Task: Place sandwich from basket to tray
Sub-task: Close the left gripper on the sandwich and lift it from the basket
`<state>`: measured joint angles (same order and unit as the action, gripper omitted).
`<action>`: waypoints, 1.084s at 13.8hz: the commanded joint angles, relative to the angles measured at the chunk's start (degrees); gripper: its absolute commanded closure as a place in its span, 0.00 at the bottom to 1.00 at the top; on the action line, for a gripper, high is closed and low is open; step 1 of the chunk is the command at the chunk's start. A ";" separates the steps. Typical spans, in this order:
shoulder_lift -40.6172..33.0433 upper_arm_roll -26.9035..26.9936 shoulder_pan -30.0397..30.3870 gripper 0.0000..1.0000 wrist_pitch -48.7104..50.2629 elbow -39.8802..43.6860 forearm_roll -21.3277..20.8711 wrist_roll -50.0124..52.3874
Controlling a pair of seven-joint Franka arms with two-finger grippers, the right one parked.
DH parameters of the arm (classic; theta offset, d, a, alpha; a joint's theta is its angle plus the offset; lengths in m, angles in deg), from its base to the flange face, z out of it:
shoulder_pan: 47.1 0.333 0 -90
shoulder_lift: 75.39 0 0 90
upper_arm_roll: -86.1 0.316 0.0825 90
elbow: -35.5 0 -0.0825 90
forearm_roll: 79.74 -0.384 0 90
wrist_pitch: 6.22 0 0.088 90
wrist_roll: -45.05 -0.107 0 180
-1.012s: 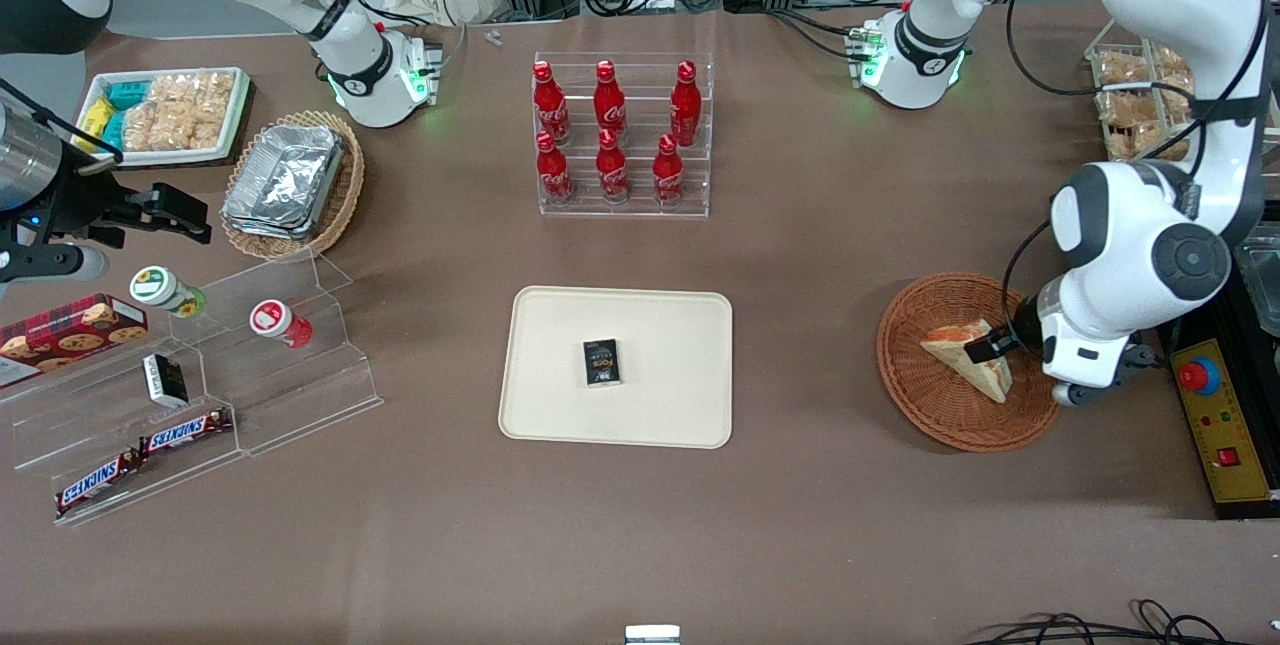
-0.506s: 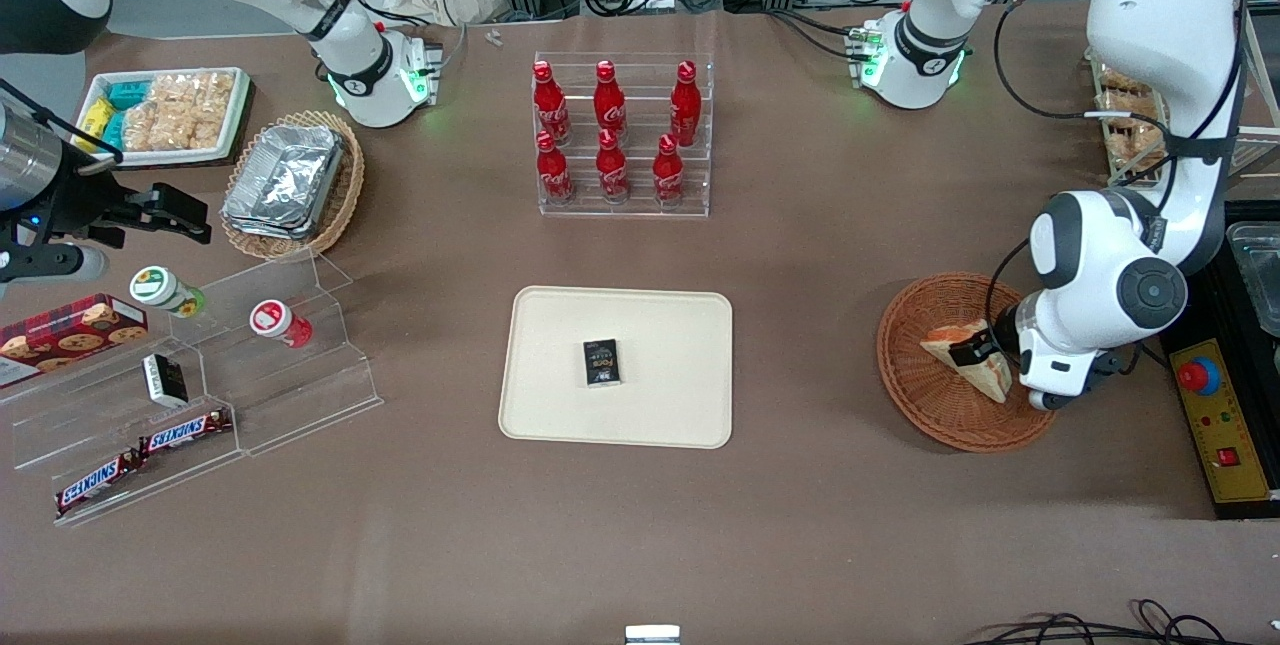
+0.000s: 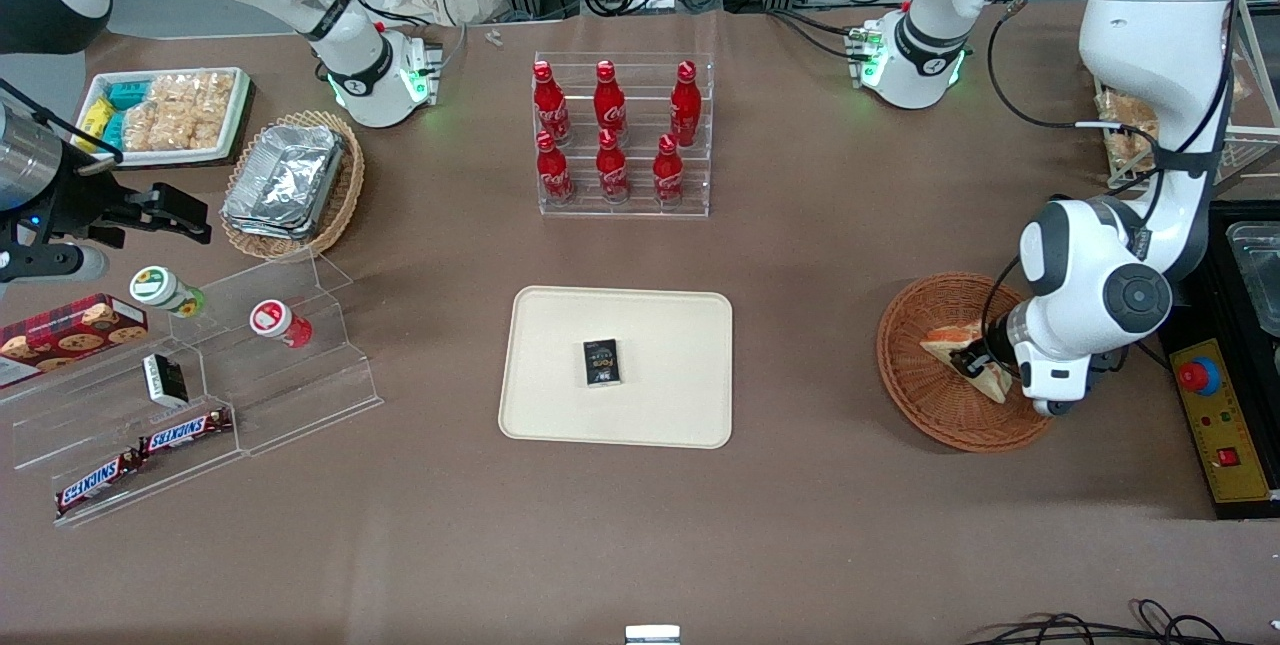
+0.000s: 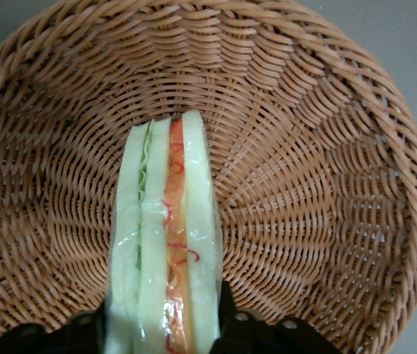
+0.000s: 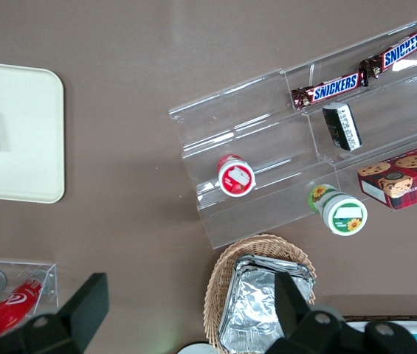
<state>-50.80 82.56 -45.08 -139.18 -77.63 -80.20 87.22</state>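
Left hand (image 3: pixel 972 363) now lower in basket (image 3: pixel 925 405), fingers pinching sandwich (image 4: pixel 165 243) flanks; earlier only reaching in. Sandwich remains on wicker, near basket's middle. Grasp looks set; lift next, then carry to tray (image 3: pixel 560 325), well apart on worktop.

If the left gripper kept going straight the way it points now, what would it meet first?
Probably the sandwich: the left gripper already straddles it, a finger at each bread face. Under that lies the basket floor, though depth is unclear.
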 commanded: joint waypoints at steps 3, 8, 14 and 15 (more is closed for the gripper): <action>-3.83 -0.59 -0.43 1.00 3.30 1.41 -0.94 1.78; -4.56 -6.46 -0.35 1.00 32.27 23.70 -0.42 -2.79; 3.16 -23.06 -0.69 1.00 30.95 30.95 -3.91 -2.44; 5.53 -25.00 -2.87 1.00 29.18 31.04 -6.89 -1.92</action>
<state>-52.09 61.61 -46.00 -107.64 -49.83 -82.83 85.01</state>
